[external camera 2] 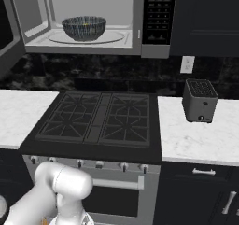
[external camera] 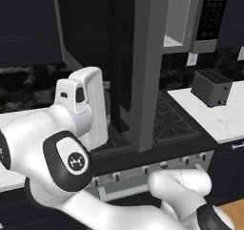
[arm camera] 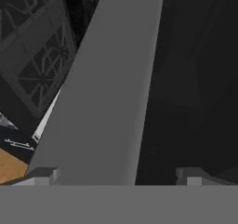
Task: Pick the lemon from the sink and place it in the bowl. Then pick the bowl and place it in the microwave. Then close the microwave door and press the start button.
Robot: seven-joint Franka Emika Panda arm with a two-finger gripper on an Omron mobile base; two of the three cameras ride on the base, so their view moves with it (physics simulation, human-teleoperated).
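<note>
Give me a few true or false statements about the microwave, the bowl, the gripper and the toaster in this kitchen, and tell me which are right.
1. The bowl sits inside the microwave. True.
2. The microwave door is shut. False: it stands swung open, and the pale inside shows in the right base view.
3. The gripper is open, its fingertips in front of the door's outer face. True.
4. The toaster stands on the stove. False: it stands on the white counter to the right of the stove.
5. The gripper holds the bowl. False: nothing is clamped between its fingertips.
</note>
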